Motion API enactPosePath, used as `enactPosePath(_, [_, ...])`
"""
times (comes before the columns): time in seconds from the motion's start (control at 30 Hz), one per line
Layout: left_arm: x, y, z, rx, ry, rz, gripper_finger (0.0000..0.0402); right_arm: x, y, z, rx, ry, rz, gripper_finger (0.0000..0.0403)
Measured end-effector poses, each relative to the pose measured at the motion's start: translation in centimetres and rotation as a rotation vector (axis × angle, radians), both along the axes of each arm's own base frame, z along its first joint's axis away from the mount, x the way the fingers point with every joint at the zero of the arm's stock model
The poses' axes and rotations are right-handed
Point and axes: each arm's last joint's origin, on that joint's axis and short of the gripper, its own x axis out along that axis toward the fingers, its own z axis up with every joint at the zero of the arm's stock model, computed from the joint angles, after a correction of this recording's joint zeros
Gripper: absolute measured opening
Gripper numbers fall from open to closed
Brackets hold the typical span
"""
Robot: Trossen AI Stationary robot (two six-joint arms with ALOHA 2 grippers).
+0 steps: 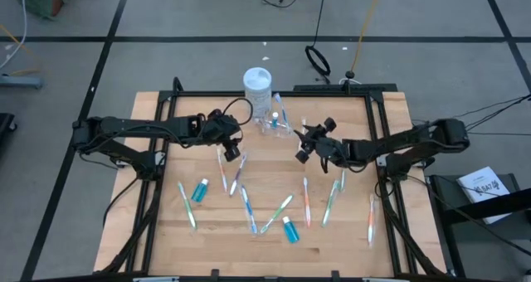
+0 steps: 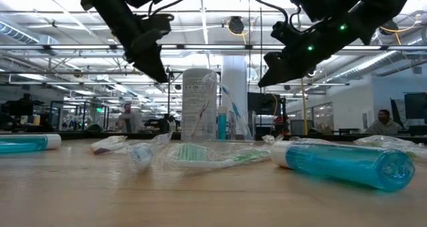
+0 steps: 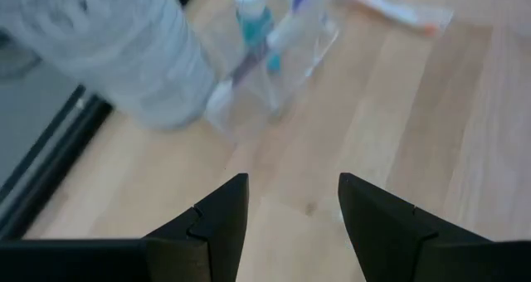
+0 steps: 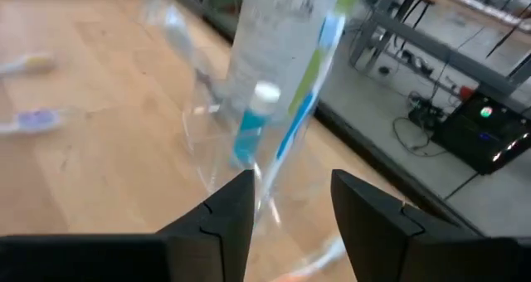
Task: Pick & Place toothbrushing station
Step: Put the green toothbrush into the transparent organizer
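Note:
A small clear cup stands on the table near its far edge, beside a taller jar. A teal tube and a couple of toothbrushes stand in it. Several more toothbrushes and two teal tubes lie flat across the table's middle and near part. My left gripper hovers open above the table, left of and nearer than the cup. My right gripper hovers open to the cup's right, pointing at it. Neither has anything between its fingers.
The tall white jar with a white lid stands right behind the cup at the table's far edge. A black frame runs round the table. Bare wood shows at the far left and along the near edge.

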Motion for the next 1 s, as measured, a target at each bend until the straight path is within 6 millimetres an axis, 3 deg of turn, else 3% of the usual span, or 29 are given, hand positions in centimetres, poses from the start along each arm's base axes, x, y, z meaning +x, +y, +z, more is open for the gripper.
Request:
enactPosePath(0.43, [-4.2, -3.2, -2.2, -0.263, 0.374, 0.335, 0.0195, -0.1, 0.6, -0.1, 0.005, 0.016, 0.022, 0.0146])
enactPosePath(0.8, [-6.5, -9.7, -4.2, -0.522, 0.482, 0.540, 0.0195, 0.0, 0.6, 0.1, -0.086, 0.089, 0.069, 0.0145])
enactPosePath(1.0, [-8.7, -12.6, -6.1, -0.631, 0.539, 0.779, 0.0195, 0.3, 0.6, 0.7, -0.154, 0.078, 0.098, 0.0145])
